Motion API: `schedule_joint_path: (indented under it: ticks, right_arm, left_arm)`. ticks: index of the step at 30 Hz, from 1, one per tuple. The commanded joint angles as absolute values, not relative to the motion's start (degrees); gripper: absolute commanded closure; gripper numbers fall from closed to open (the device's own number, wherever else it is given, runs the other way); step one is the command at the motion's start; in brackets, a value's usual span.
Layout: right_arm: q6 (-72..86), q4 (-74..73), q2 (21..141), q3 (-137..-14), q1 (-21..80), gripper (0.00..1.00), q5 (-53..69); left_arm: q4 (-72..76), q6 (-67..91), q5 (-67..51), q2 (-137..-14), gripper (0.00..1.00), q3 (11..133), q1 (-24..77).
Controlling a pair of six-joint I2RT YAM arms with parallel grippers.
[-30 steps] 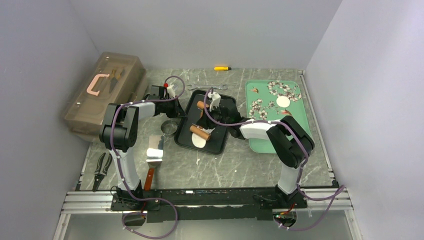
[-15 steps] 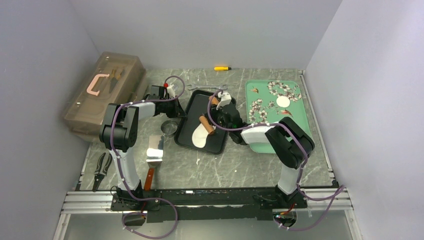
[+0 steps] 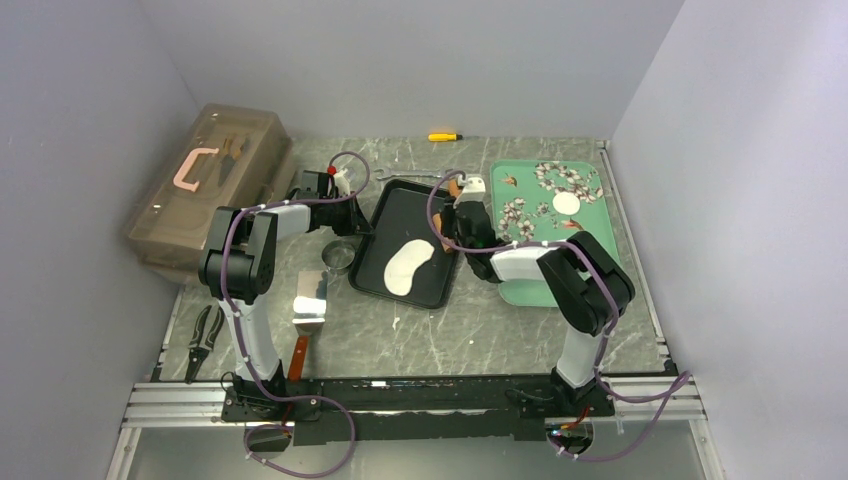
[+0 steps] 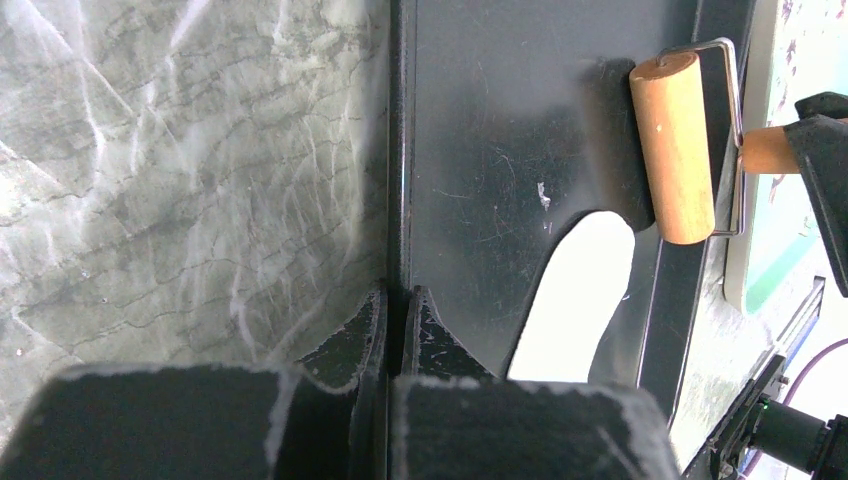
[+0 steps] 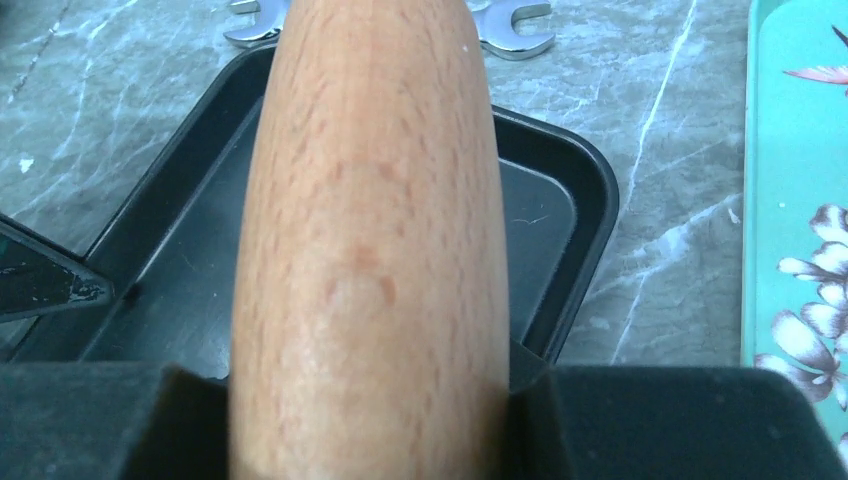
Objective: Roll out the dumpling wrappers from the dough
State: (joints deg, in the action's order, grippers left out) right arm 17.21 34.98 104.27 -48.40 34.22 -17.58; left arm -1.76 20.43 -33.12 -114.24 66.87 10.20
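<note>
Back comes the roller (image 4: 672, 145), off the middle of the black baking tray (image 3: 405, 215) and up to its far-right corner, and the dough (image 3: 408, 264) lies uncovered, spread into a long flat white oval. It sits on the tray floor toward the near-left. Its long axis runs diagonally from there toward the far-right corner, straight at the waiting roller. The right hand (image 3: 462, 205) is clamped on the roller's wooden handle, and it is clearly the nearer one to work that sheet. The barrel lies just beside the dough's far tip; whether it touches I cannot tell. The left hand (image 4: 397, 300) is pinched shut on the tray's left rim, steadying it. One finished dumpling wrapper (image 3: 566, 203) rests on the teal floral tray (image 3: 590, 250), right of the black tray. My read: the next pass runs from that far tip down the length of the oval.
</note>
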Motion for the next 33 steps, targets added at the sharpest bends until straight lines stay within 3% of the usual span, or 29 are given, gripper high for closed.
schedule_joint_path:
  ticks: [1,10,18,23,30,33]
  right_arm:
    - [11.2,16.8,106.2,-46.7,33.8,1.0,-19.8]
    - [5.8,24.1,92.0,-52.8,38.8,1.0,-6.4]
    - [11.6,36.7,97.8,-47.7,45.5,1.0,-1.3]
    - [11.0,37.7,101.8,-44.4,47.4,1.0,-3.2]
    - [10.4,33.0,103.3,-37.8,47.2,1.0,-23.7]
    - [10.2,31.4,105.7,-37.1,46.5,1.0,-27.3]
  left_arm:
    - [-5.6,19.0,-28.5,-116.8,1.0,66.3,9.9]
    - [-5.5,19.2,-28.5,-117.0,1.0,66.3,9.9]
    - [-5.5,19.2,-28.7,-117.2,1.0,66.3,9.9]
    - [-5.5,19.2,-28.6,-117.2,1.0,66.4,9.9]
    - [-5.5,19.1,-28.3,-116.9,1.0,66.3,9.9]
    - [-5.6,19.1,-28.5,-117.2,1.0,66.4,9.9]
